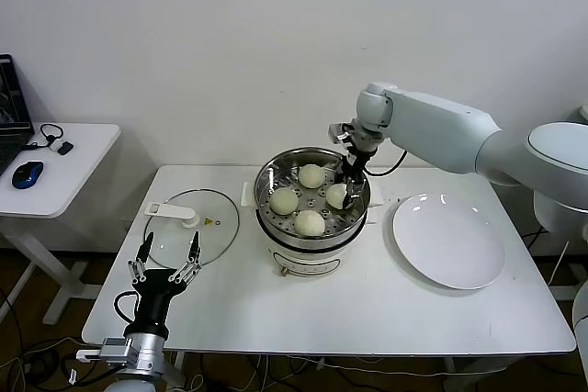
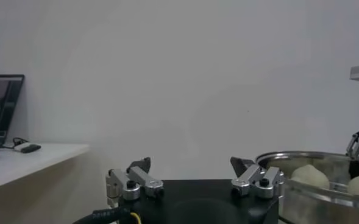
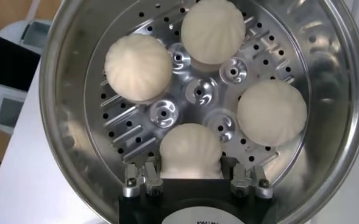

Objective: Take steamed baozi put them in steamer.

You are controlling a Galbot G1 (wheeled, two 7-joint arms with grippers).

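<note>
All four steamed baozi [image 3: 145, 67] sit in the steamer [image 1: 272, 172]; the right gripper [image 3: 190, 176] pinches the last, unreleased; left gripper [image 1: 165, 258] spread, idle.

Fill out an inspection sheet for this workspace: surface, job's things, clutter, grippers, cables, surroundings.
Surface: white table.
Job's things: four baozi in the steamer; the fourth baozi is clamped.
Clutter: glass lid and white plate, flat on the table.
Grippers: right gripper shut on the fourth baozi, inside the steamer; left gripper open, by the lid.
Cables: black cables looping from the grippers' wrists.
Surroundings: side desk with laptop, mouse.
</note>
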